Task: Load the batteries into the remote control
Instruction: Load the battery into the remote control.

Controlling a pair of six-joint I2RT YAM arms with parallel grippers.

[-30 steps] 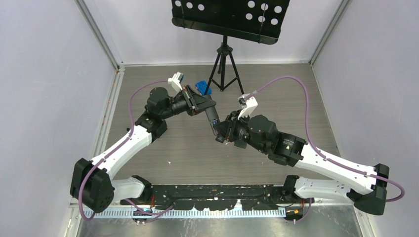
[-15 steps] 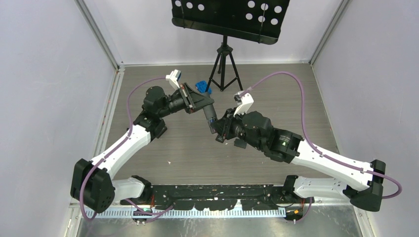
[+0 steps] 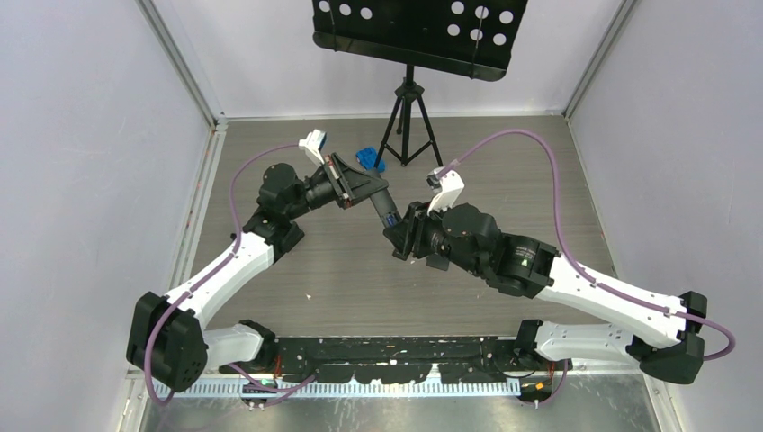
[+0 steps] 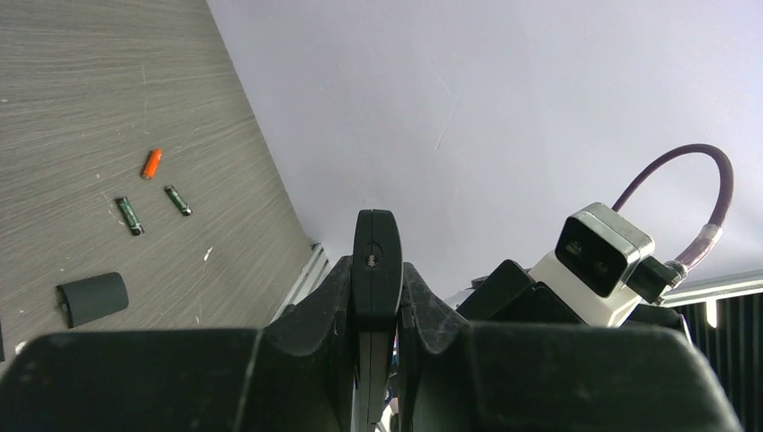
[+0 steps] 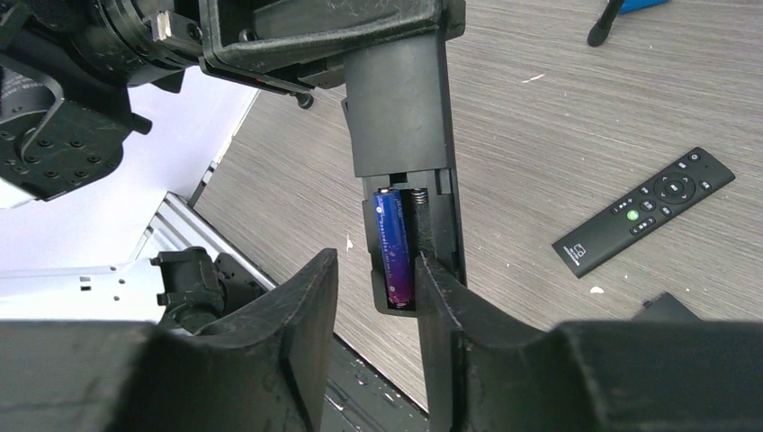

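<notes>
You have the grey wood-grain worktop point(image 3: 342, 279) under both arms, with a black perforated music stand point(image 3: 409, 36) on its tripod at the far edge. Above the middle of the worktop your left pincer point(image 4: 376, 279) is clamped on one end of the slim matte-black remote control point(image 5: 396, 108); it holds the remote up off the surface, the open battery bay at the free end facing your right wrist camera. Your right pincer point(image 5: 375, 265) has its fingers moderately apart and grips nothing; one finger point(image 5: 306, 306) stands just beside the bay, and the other point(image 5: 441, 315) overlaps the remote's edge in that view. A second black remote with pale buttons point(image 5: 643, 211) lies flat on the worktop, well apart from the held one. A small blue object point(image 3: 369, 158) sits near the tripod's feet; a dark curved cover-like piece point(image 4: 90, 299) lies near the loose cells. Inside the bay a purple battery point(image 5: 393, 252) sits in one slot, and the slot beside it shows a spring at its upper end. On the worktop lie a dark greenish battery point(image 4: 129, 215), a second dark greenish battery point(image 4: 177, 200) close by it, and a small orange battery point(image 4: 151, 163) just beyond them; none of the three touch.
</notes>
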